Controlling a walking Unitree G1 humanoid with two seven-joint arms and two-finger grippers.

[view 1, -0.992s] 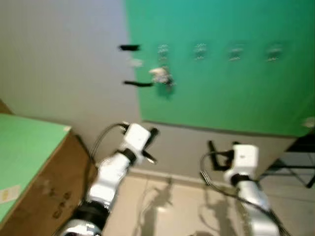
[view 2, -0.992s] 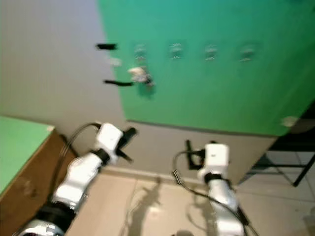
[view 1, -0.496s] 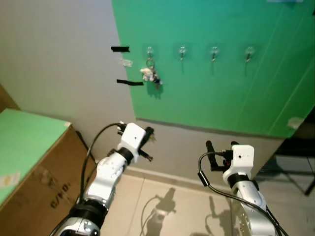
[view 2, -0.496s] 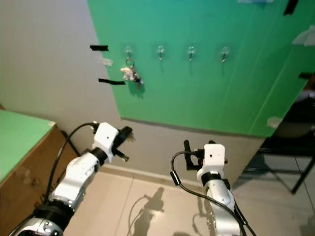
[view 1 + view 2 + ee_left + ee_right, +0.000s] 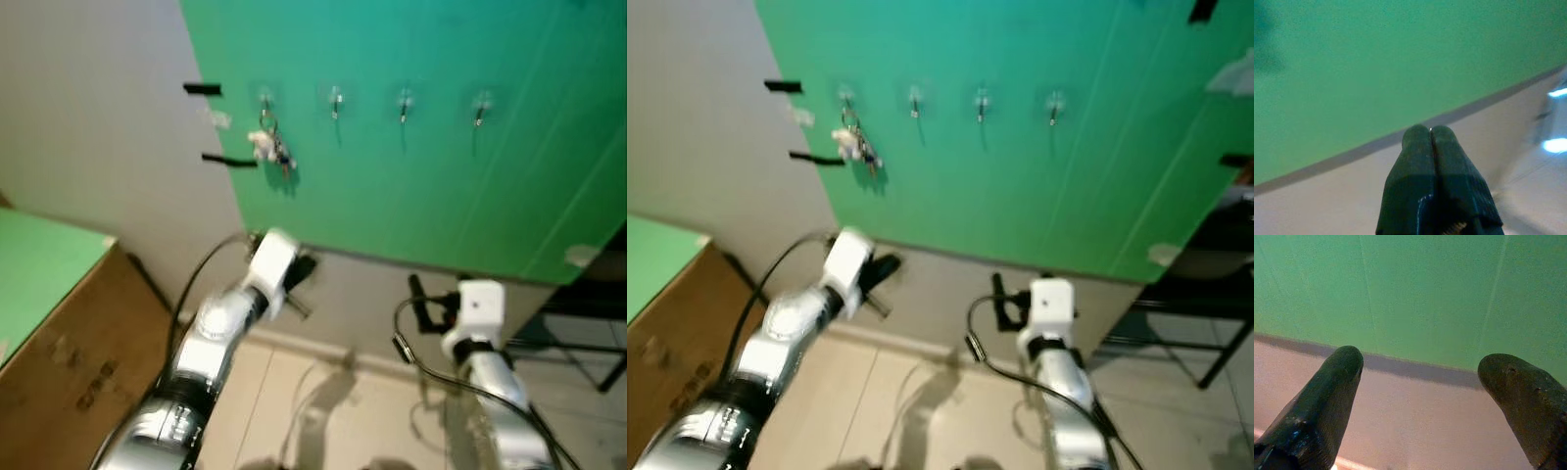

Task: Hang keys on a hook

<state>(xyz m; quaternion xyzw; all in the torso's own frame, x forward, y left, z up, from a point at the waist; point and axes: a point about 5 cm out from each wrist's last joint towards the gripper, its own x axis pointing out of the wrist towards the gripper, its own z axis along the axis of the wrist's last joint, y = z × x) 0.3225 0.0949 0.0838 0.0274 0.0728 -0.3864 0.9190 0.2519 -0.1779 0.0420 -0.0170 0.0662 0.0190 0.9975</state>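
Keys [image 5: 270, 147] hang on leftmost hook [image 5: 265, 100], well above both grippers (left fingers [image 5: 1429, 147] closed, right fingers [image 5: 1334, 377] apart).

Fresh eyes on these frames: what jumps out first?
The big green wall panel with its row of four small hooks, a bunch of keys hanging on the leftmost hook. Below it, the left gripper is shut on a small bunch of keys, the right gripper open.
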